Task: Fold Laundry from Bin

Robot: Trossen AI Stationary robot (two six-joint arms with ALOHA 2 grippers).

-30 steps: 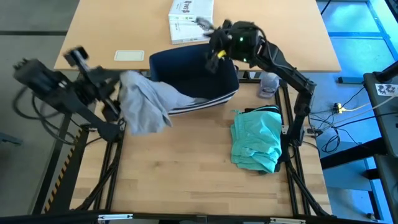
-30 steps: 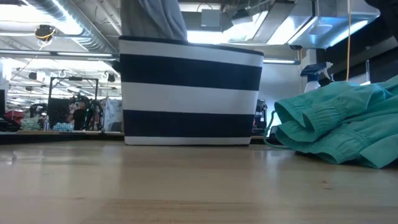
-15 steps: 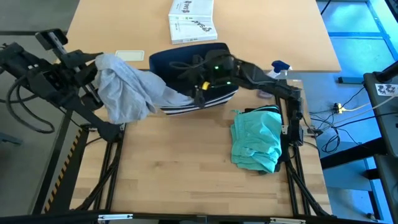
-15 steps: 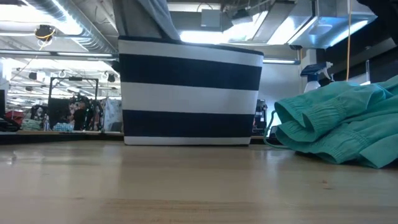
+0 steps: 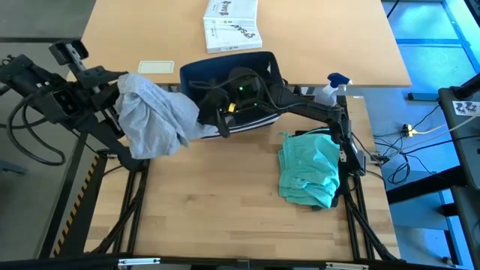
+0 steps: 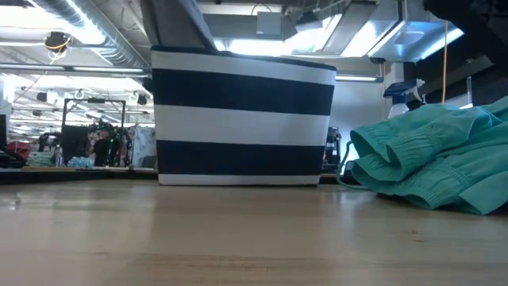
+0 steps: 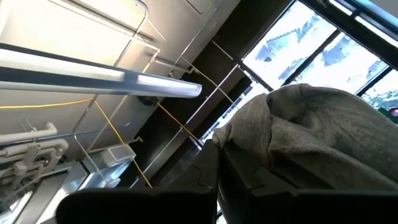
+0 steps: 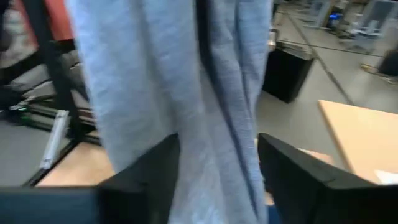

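Left end effector [image 5: 120, 88] clenched on grey T-shirt [image 5: 154, 116], lifted beside bin [image 5: 259, 64]; right end effector [image 8: 217, 180] fingers spread around its hanging cloth, not yet gripping. Risk: pinches one layer only, shirt bunches or tips bin off table [image 5: 225, 210]

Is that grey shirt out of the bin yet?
Mostly out. The grey shirt hangs bunched from the left gripper, one end trailing to the bin.
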